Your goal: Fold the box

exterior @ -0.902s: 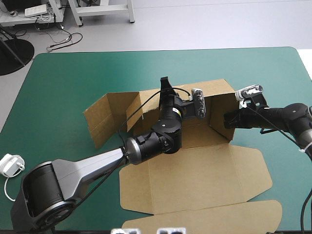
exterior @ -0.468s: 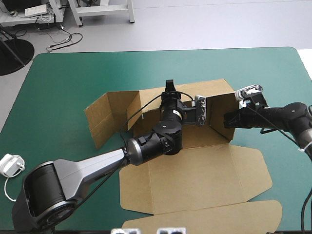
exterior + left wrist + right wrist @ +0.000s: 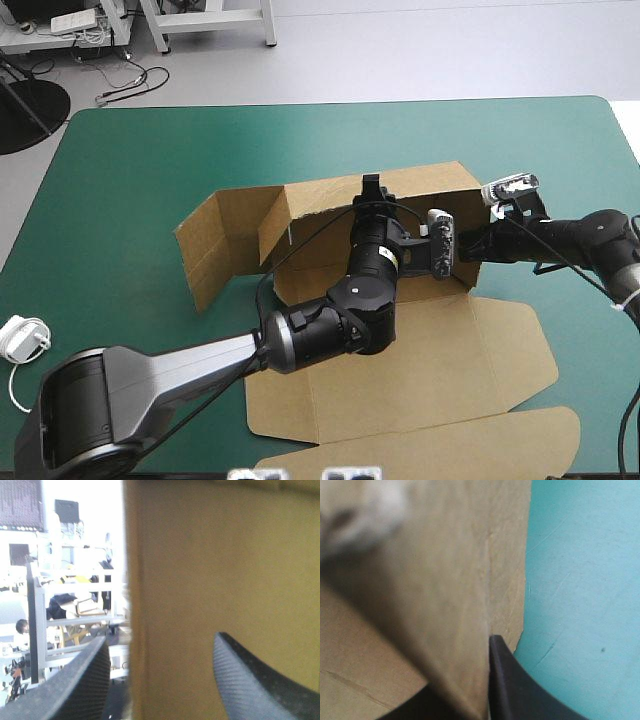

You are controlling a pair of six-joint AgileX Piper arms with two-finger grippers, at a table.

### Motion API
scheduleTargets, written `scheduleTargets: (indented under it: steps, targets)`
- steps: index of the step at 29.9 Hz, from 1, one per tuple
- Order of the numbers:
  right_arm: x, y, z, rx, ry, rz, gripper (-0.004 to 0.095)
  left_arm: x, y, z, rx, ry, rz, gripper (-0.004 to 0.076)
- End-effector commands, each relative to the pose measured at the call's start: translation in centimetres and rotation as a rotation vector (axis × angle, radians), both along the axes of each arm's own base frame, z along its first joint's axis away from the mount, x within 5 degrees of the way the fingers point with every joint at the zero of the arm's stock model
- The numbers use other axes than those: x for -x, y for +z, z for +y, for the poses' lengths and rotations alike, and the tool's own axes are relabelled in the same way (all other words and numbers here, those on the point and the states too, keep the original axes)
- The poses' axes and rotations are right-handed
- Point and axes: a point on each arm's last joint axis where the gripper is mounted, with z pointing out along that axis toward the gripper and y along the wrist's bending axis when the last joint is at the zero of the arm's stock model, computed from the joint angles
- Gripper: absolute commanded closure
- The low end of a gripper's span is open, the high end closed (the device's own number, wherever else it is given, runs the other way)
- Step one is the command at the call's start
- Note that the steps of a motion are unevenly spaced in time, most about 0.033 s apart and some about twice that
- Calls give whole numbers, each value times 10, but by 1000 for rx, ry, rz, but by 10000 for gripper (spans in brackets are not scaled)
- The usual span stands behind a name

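The brown box [image 3: 400,370] lies mid-table with its lid panel flat toward the near edge. Its back wall [image 3: 320,205] and right wall [image 3: 455,200] stand raised. My left gripper [image 3: 372,186] reaches from inside the box up to the back wall's top edge. In the left wrist view the left gripper [image 3: 160,642] is open, and the wall's edge [image 3: 135,605] stands between its black fingers. My right gripper [image 3: 468,246] is shut on the right wall's near end. In the right wrist view one finger [image 3: 502,680] lies flat against the board [image 3: 445,580]; the other is hidden behind it.
The box's left flap [image 3: 212,245] leans outward over the teal-green cover [image 3: 130,180]. A small white adapter with a cord [image 3: 22,338] lies near the table's left edge. The lid's tuck flap [image 3: 430,450] reaches almost to the near edge.
My left gripper has opened and slid to the right along the back wall, its arm following. The right gripper has kept its hold on the right wall.
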Motion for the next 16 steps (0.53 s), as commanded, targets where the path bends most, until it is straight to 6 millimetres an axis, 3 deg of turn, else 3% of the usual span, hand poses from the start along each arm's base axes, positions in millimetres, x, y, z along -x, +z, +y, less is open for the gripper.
scheduleTargets:
  steps: [1, 7, 10, 13, 16]
  targets:
    - [5, 9, 9, -64, 38, 27, 913, 25, 68, 17, 167, -21, -105, 286]
    - [4, 9, 9, -66, 27, 33, 913, 47, 119, 40, 309, -54, -157, 306]
    - [4, 9, 8, -80, -4, 46, 912, 41, 140, 59, 337, -5, -265, 451]
    - [3, 10, 8, -92, -22, 57, 908, 21, 152, 84, 371, 96, -337, 738]
    - [2, 13, 8, -105, -36, 62, 908, -5, 153, 112, 392, 212, -307, 718]
